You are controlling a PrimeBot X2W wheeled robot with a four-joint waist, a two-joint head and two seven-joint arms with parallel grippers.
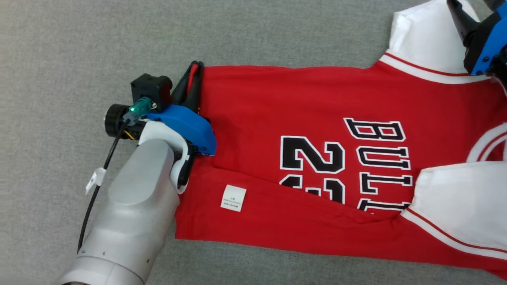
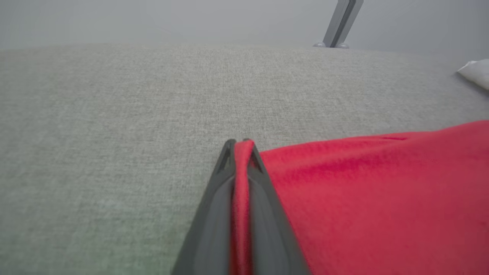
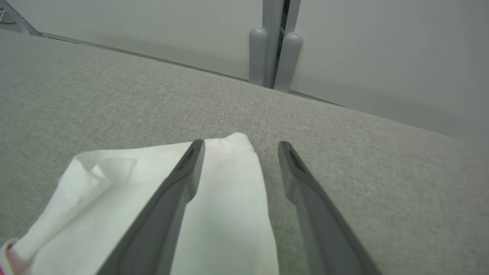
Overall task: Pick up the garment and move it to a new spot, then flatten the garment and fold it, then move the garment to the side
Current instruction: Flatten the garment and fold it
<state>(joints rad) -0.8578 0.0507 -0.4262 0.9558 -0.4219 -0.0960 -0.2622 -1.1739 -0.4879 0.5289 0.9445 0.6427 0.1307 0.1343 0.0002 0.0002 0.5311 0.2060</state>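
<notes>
The garment (image 1: 317,111) is a red jersey with black and white lettering and white sleeves, spread across the grey cloth surface (image 1: 79,47). My left gripper (image 1: 194,68) is at its far left hem corner, shut on a pinch of red cloth. The left wrist view shows the red hem (image 2: 363,191) clamped between my left gripper's (image 2: 240,143) fingers. My right gripper (image 1: 473,4) is at the upper right over a white sleeve (image 1: 427,35). In the right wrist view my right gripper (image 3: 241,145) is open, with the sleeve's (image 3: 114,179) edge lying under and between its fingers.
The garment's near edge is folded up over the number, showing a white label (image 1: 233,198). A second white sleeve (image 1: 463,202) lies at the lower right. A grey post (image 3: 273,49) stands at the surface's far edge against a pale wall.
</notes>
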